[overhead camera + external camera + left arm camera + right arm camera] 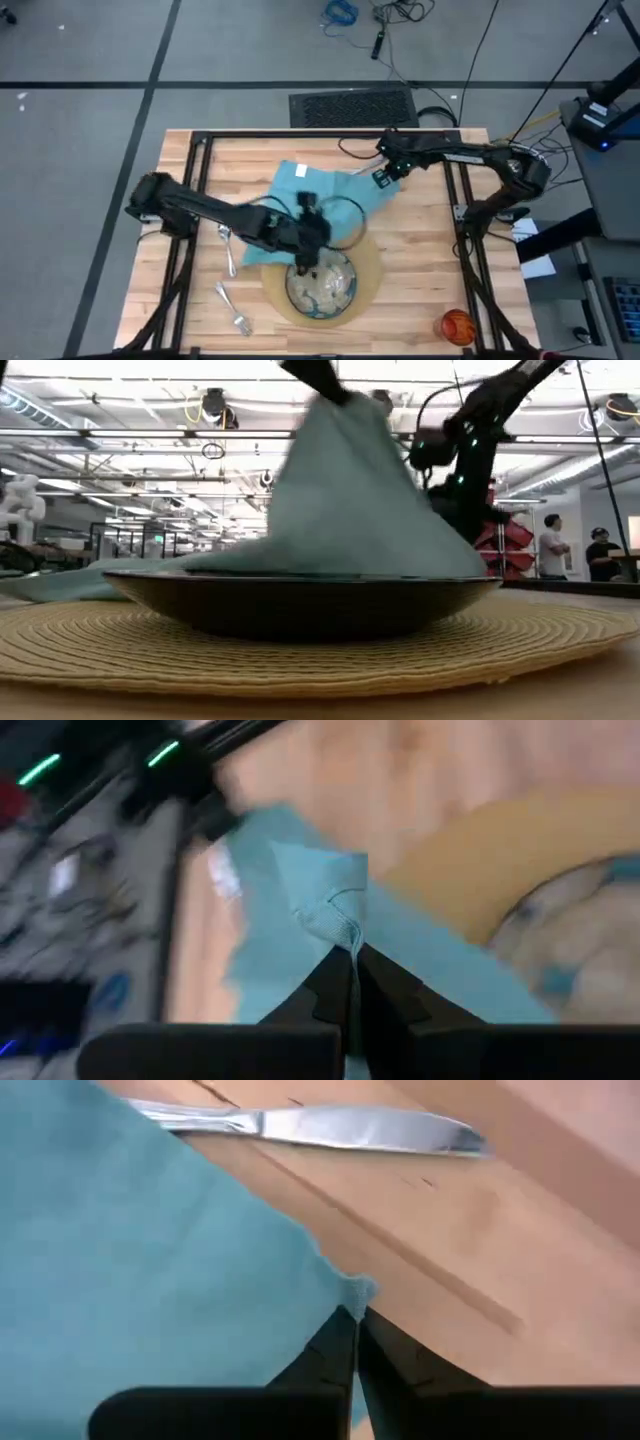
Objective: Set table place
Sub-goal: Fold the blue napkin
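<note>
Grey carpeted floor surrounds the table (420,250), a light butcher-block top on a black frame; in the low view you see an open workshop behind it, with two people standing far off at the right.

Your round tan placemat (368,262) lies near the front edge, centre, with the speckled grey dish (322,283) sitting on it. In the low view the dish (300,605) is a dark shallow bowl on the woven mat (300,655).

The teal napkin (300,195) is spread behind the dish toward the table's middle, partly lifted; the low view shows it (350,500) rising as a peak above the dish rim.

Left gripper (305,232): over the back edge of the dish. In its wrist view the fingers are pressed together on a bunched fold of napkin (335,920).

Right gripper (388,172): at the napkin's far right corner. Its fingers pinch the cloth corner (350,1295) just above the wood. The knife (330,1125) lies on the table just beyond that corner.

Two pieces of silver cutlery (232,290) lie left of the placemat; which is fork or spoon you cannot tell. The orange cup (457,325) stands at the front right, well apart from the mat.
</note>
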Controlling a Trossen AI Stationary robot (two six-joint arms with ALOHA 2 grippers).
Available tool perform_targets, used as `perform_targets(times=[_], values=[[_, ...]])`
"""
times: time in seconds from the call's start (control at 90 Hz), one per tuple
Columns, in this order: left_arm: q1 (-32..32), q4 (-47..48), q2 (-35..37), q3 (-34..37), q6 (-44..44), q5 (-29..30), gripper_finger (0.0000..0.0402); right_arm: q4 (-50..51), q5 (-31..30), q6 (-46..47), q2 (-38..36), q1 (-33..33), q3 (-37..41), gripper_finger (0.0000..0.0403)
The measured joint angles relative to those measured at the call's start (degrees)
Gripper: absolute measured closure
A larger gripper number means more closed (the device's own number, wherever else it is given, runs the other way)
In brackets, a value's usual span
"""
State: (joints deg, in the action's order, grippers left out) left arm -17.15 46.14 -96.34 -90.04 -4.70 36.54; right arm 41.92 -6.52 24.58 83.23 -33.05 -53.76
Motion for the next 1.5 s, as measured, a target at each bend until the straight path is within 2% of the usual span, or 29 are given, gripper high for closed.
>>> perform_targets(times=[0.156, 0.278, 0.489, 0.578, 0.656, 0.8, 0.967, 1.189, 1.311, 1.5], values=[[-1.74, 7.39, 7.74, 0.00, 6.75, 4.15, 0.0401, -0.89, 0.12, 2.08, -9.18, 2.27, -0.17, 0.0403], [-3.55, 8.54, 12.62, 0.00, 9.10, 5.82, 0.0401, -4.76, 0.46, 4.25, -15.92, 5.97, -0.16, 0.0403], [-8.41, 4.79, 19.00, 0.00, 8.23, 8.82, 0.0401, -15.09, 0.18, 6.80, -26.23, 14.84, -0.20, 0.0403], [-10.10, 0.37, 20.55, 0.00, 5.30, 8.82, 0.0401, -16.86, -3.12, 7.27, -29.76, 18.19, -0.20, 0.0403], [-10.81, -4.74, 21.39, 0.00, 1.80, 6.46, 0.0401, -16.12, -7.70, 7.31, -32.54, 20.16, -1.09, 0.0403], [-10.74, -15.61, 21.53, 0.00, -4.96, -2.42, 0.0401, -13.79, -15.76, 5.19, -36.11, 22.54, -5.17, 0.0403], [-8.65, -19.27, 20.99, -2.14, -6.88, -9.52, 0.0401, -12.92, -21.94, 1.23, -37.12, 25.19, -11.70, 0.0403], [-9.16, -20.12, 20.73, -6.19, -7.70, -14.22, 0.0401, -13.02, -23.57, -1.97, -34.17, 26.72, -18.61, 0.0403], [-11.67, -18.17, 21.02, -7.00, -7.37, -13.12, 0.0401, -13.03, -23.86, -2.09, -30.36, 26.79, -20.59, 0.0403], [-13.41, -5.98, 21.32, -6.21, -0.64, -4.71, 0.0401, -12.35, -24.63, -1.62, -21.90, 25.35, -20.65, 0.0403]])
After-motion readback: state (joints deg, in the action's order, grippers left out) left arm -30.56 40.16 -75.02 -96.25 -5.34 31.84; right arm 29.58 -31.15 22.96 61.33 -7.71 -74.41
